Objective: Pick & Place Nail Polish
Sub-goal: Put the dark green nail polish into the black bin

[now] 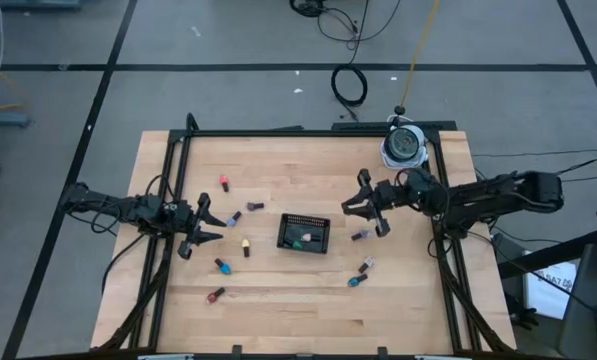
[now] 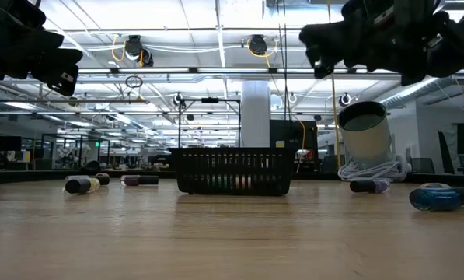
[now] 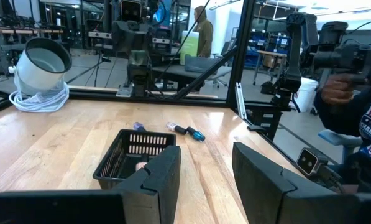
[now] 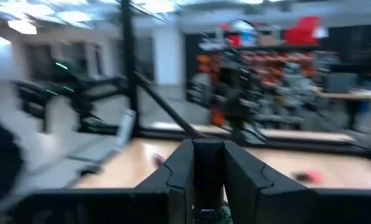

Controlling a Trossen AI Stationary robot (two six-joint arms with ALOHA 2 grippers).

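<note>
Several small nail polish bottles lie on their sides on the wooden table, among them a red one (image 1: 224, 183), a purple one (image 1: 234, 217), a yellow one (image 1: 246, 246), a blue one (image 1: 221, 266) and a teal one (image 1: 356, 281). The black mesh tray (image 1: 304, 232) stands mid-table with a few bottles inside. My left gripper (image 1: 206, 226) hovers open and empty left of the tray; it also shows in its wrist view (image 3: 204, 174). My right gripper (image 1: 356, 206) is above the table right of the tray, shut on a nail polish bottle (image 4: 207, 174). My right gripper pinches a nail polish bottle between its two fingers. The bottle's dark cap (image 4: 208, 163) stands in the narrow gap between them, and a green bit (image 4: 205, 213) shows farther back. The low view shows the gripper (image 2: 387, 35) high above the table, so the bottle is lifted clear.
A white cylinder with a coiled cord (image 1: 403, 145) sits at the far right corner. A purple bottle (image 1: 361, 235) and another bottle (image 1: 367, 265) lie right of the tray. Black frame rails run along the table's edges. A person (image 3: 353, 93) stands beyond the table's right side.
</note>
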